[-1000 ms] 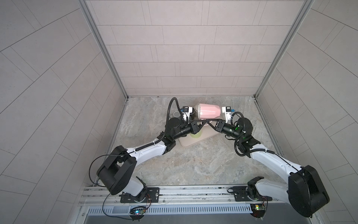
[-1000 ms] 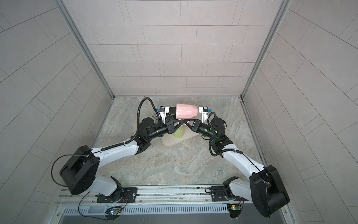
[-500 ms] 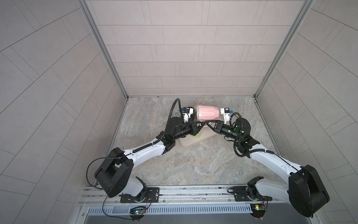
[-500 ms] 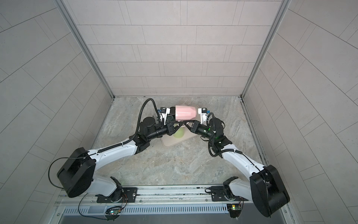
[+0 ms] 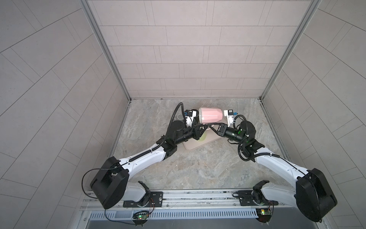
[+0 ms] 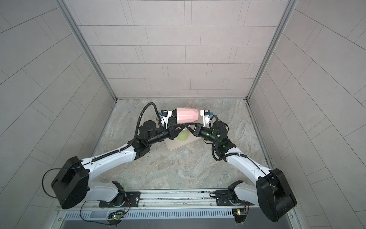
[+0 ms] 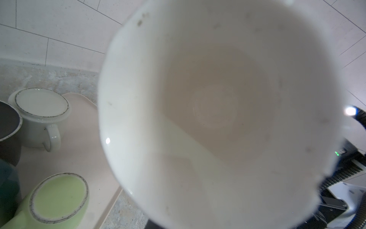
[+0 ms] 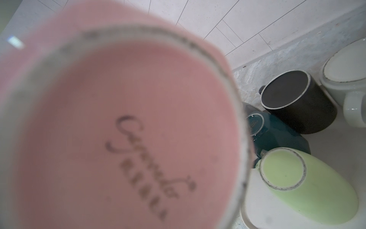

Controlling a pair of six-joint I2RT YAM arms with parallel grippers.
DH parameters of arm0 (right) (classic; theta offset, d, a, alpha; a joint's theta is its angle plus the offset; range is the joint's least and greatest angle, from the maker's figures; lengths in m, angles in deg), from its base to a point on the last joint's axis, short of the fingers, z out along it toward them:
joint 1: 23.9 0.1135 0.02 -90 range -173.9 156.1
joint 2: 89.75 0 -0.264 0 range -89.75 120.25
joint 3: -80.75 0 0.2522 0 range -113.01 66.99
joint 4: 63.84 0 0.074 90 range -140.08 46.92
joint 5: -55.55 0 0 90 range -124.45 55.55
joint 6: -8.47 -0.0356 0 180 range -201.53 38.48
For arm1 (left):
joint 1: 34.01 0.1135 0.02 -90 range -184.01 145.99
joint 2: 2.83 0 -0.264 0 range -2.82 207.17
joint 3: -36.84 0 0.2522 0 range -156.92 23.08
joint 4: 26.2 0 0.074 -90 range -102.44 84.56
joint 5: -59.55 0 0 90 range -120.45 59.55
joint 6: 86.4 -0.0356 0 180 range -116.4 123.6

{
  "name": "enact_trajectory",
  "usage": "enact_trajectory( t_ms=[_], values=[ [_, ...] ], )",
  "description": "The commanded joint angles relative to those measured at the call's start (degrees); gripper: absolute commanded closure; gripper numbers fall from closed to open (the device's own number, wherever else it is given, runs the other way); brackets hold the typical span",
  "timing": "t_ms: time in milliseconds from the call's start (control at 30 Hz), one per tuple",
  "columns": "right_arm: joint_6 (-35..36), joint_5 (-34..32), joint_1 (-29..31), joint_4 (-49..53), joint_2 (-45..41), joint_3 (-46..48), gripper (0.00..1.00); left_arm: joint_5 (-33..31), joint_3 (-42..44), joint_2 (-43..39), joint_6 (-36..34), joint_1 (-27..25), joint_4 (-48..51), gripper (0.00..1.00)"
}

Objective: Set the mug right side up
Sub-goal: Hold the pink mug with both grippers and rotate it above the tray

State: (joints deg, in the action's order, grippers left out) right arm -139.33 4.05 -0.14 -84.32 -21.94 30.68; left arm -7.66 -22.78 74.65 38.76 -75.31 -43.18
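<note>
The pink mug (image 5: pixel 211 116) hung on its side in the air above the tray (image 5: pixel 193 147), mouth toward the left arm, base toward the right. Beneath it the left claw (image 5: pixel 206 125) and right claw (image 5: pixel 212 126) met, each pinched tight on its lower side. A green cup (image 8: pixel 316 188) stood upside down below.
</note>
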Motion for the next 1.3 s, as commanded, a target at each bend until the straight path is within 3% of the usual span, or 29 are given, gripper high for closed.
enact_trajectory(
  t_ms=[0,133,333,600,1067,1267],
  values=[
    [3.1,0.9,0.9,-2.8,-0.2,-1.1,1.0,-0.7,-0.5,-3.1,-1.4,-0.6,-5.5,1.0],
    [6.6,0.0,1.5,2.3,-0.7,-2.4,1.0,-1.1,-0.1,-3.8,-3.5,-1.2,-5.0,1.0],
    [8.3,-1.0,2.3,3.2,-1.0,-2.5,0.96,-7.0,0.1,-6.1,-7.6,-3.6,-1.0,1.0],
    [7.6,-1.2,2.9,0.2,-0.9,-1.7,0.93,-8.9,1.0,-8.1,-8.0,-3.6,-1.7,1.0],
    [7.7,-1.4,2.9,-1.7,-0.6,-0.6,0.76,-8.8,0.7,-9.2,-9.0,-3.6,-0.6,1.0],
    [8.1,-1.5,2.8,-2.3,-0.2,-0.3,0.74,-9.1,0.0,-8.5,-9.3,-3.6,1.5,1.0]
  ],
)
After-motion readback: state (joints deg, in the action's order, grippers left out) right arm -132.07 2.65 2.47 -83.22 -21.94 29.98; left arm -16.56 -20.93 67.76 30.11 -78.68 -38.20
